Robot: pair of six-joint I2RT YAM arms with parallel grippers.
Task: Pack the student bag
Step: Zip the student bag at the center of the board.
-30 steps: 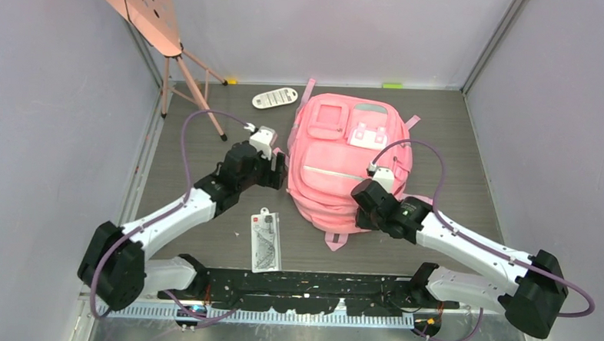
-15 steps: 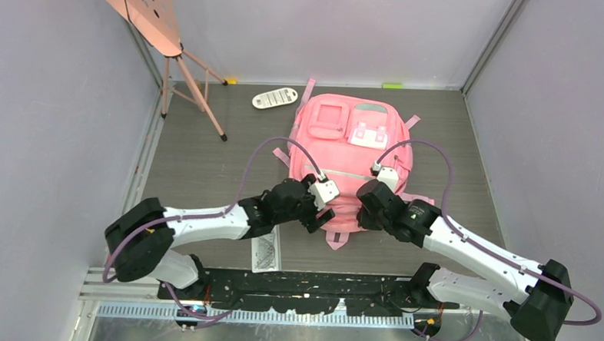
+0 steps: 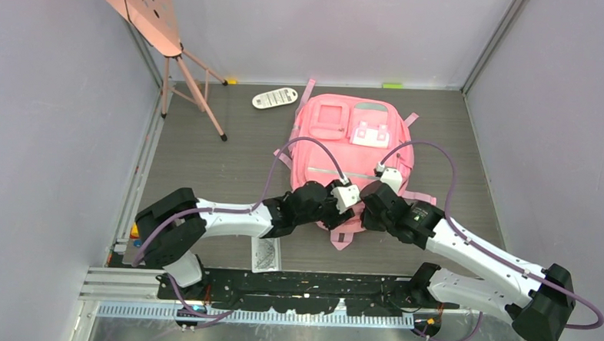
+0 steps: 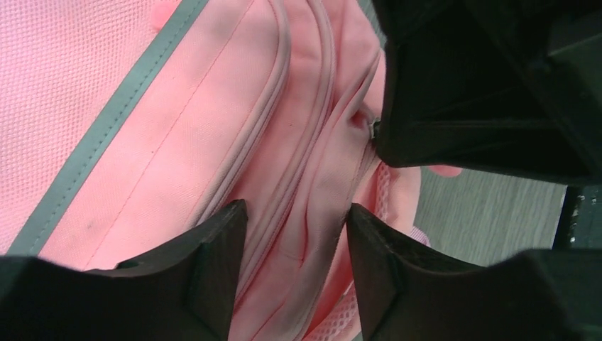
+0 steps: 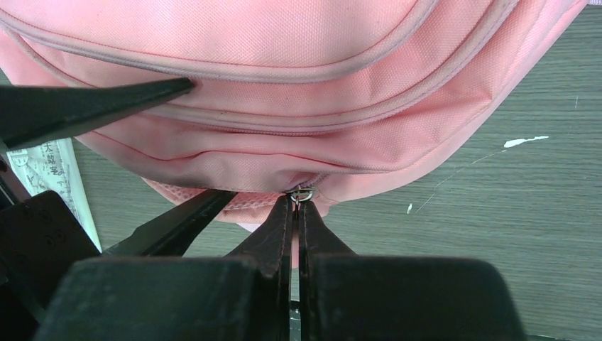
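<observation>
While the student bag lies flat mid-desk, apparently not yet unzipped, the right hand pinches its near-edge zipper pull, the left hand gapes over fabric, and the ruler pack waits outside.

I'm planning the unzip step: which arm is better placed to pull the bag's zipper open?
Right. The right gripper is shut on the zipper pull at the near edge of the student bag; the left gripper is open, straddling fabric.
</observation>
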